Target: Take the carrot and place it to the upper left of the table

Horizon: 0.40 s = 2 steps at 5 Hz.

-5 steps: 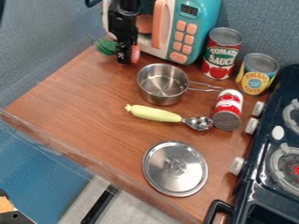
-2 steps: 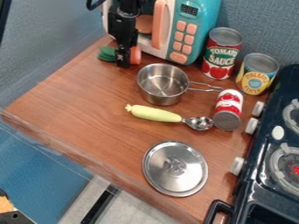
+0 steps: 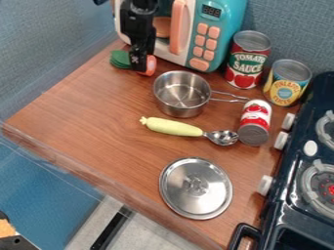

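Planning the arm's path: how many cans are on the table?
3: a red can beside the microwave, a yellow can nearer the stove, and a smaller red-and-white can by the spoon.

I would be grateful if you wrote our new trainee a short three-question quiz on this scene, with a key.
1. Fill in: The handle of the small silver metal saucepan points toward the picture's ____ side.
2. True or false: The black claw hangs at the orange toy carrot with a green top, nearer the turquoise toy microwave than the black toy stove.
3. Where is the round silver metal lid?
A) On the saucepan
B) On the brown wooden table
C) On the stove

Key: 1 right; 2 true; 3 B
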Motion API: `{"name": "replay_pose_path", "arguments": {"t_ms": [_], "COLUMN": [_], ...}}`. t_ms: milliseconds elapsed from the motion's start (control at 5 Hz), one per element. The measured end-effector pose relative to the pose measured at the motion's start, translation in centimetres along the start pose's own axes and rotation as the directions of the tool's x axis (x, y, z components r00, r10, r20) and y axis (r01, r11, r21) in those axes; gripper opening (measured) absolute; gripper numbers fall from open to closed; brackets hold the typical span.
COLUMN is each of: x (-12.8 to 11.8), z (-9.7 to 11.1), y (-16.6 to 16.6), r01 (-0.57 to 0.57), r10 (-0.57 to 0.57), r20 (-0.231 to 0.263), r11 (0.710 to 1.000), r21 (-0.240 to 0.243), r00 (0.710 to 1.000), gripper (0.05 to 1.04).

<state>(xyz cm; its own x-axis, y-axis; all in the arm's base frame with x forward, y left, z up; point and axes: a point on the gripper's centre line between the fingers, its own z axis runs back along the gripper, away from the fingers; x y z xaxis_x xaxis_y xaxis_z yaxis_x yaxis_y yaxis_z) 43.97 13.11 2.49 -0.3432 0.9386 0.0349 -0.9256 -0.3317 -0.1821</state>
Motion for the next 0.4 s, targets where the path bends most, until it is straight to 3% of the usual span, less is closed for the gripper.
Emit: {"name": "replay_pose_path", "arguments": {"t_ms": [200,400], "x": [0.37,0.93], "z": [3.15,3.84], "y": [-0.42,-0.6], "r01": [-0.005,-0.016], "r10": [0.004,0.014], "r20": [-0.037,-0.037], "r11": [0.999,0.998], "r21": [-0.042,-0.056], "r00": [0.999,0.999], "gripper": [1.001,1.001]}}
